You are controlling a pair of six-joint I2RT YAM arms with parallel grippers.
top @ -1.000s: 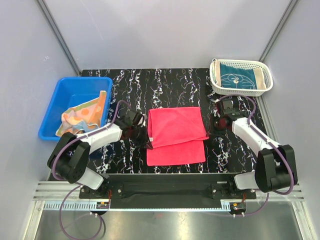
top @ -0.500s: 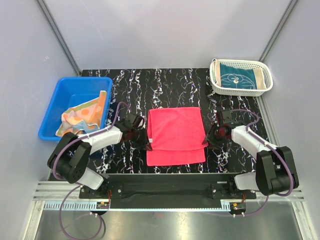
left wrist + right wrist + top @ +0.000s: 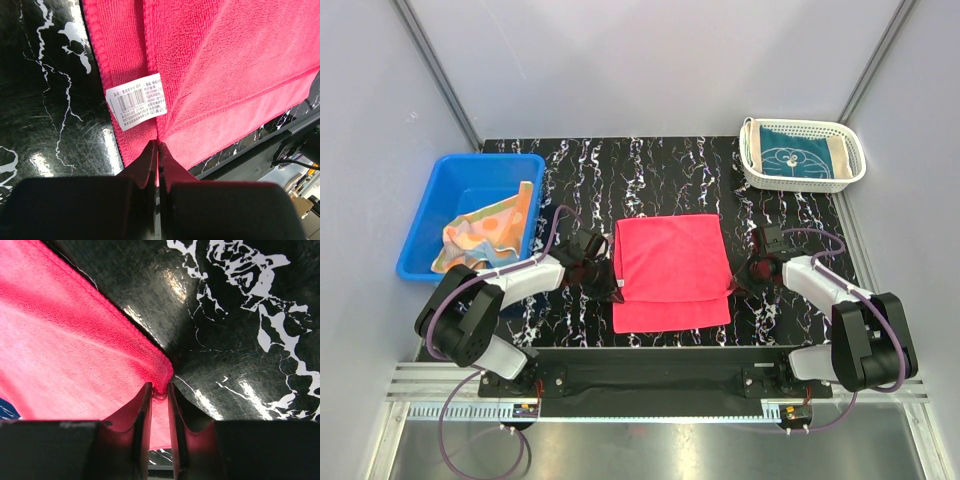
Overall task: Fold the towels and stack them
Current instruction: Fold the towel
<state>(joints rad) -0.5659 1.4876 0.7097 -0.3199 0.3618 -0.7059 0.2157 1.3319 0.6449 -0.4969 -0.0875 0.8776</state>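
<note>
A pink-red towel (image 3: 670,270) lies partly folded on the black marbled table (image 3: 660,170), its upper layer short of the near edge. My left gripper (image 3: 617,290) is shut on the towel's left edge; in the left wrist view its tips (image 3: 158,144) pinch the cloth (image 3: 225,60) just below a white label (image 3: 136,100). At the towel's right corner my right gripper (image 3: 738,283) stands with its jaws nearly together, and the hem (image 3: 65,350) is bunched between the tips (image 3: 159,386). A teal towel (image 3: 798,160) and an orange-peach towel (image 3: 485,235) lie apart.
The teal towel rests in a white basket (image 3: 803,125) at the back right. A blue bin (image 3: 450,170) at the left holds the crumpled orange-peach towel. Grey walls close in the table on both sides.
My right gripper came down and slightly forward at the towel's right side, widened, then closed on the right corner. The left gripper kept its grip and shifted slightly.
</note>
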